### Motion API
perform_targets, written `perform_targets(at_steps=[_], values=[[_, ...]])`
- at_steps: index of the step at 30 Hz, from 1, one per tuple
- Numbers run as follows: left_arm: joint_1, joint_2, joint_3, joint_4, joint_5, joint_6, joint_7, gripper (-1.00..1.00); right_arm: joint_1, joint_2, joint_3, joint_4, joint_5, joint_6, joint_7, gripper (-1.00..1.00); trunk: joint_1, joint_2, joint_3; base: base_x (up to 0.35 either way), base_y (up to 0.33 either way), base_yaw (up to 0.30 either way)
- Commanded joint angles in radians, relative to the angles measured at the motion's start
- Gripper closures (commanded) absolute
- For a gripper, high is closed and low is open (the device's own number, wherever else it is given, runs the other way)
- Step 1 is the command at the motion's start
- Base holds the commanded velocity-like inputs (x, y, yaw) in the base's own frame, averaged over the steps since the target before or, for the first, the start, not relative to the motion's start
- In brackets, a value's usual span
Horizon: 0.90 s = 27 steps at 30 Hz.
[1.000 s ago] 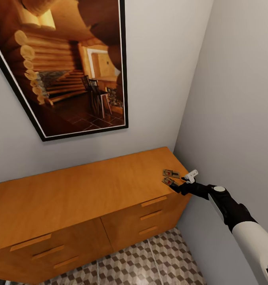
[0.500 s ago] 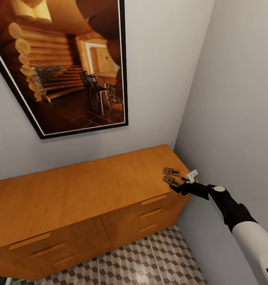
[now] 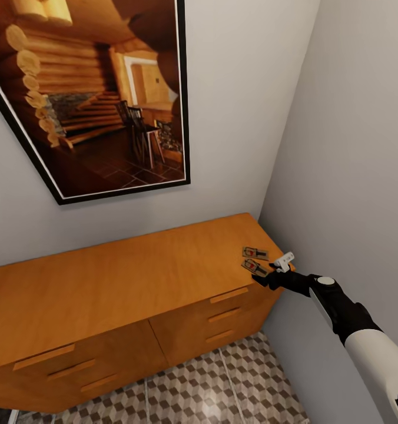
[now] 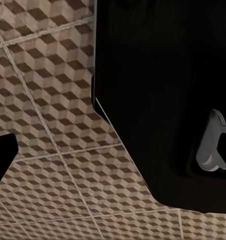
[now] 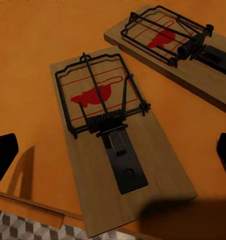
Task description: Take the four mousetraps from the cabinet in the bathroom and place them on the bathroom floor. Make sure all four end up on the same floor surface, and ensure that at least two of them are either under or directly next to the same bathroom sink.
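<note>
Grey walls are closing in a narrow corner where the cabinet [image 3: 134, 277] is standing under a big framed picture [image 3: 99, 100] of a log room. Two mousetraps are lying on the cabinet's top at its end by the side wall, close to the front edge: the nearer mousetrap [image 5: 115, 137] is sitting just in front of my right gripper [image 3: 268, 274], and the farther mousetrap [image 5: 175, 47] is lying just beyond it, the two close together but apart. I am holding the right gripper with its jaws spread wide, its fingertips [image 5: 2, 155] showing at either side of the nearer mousetrap and not yet touching it. I am judging this as the reach-in before the grasp; next I would need to push forward along the cabinet top, straddle the board across its width and close. The left gripper is hanging over the bathroom floor [image 4: 47, 125], and I cannot tell whether it is open.
</note>
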Motion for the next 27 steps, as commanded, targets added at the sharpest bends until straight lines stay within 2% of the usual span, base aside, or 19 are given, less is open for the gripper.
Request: perform_targets(at_steps=[1,27], values=[[-0.002,-0.001,-0.008,0.004,0.007,-0.007,0.001,-1.00,0.000,-0.001,0.003,0.000,0.012,0.006,0.001,-1.00,0.001,-0.001,-0.002,0.000,0.000,0.000],[-0.002,-0.002,-0.008,0.004,0.007,-0.007,0.001,-1.00,0.000,-0.001,0.003,0.000,0.012,0.005,0.001,-1.00,0.001,-0.001,-0.006,0.000,0.000,0.000]])
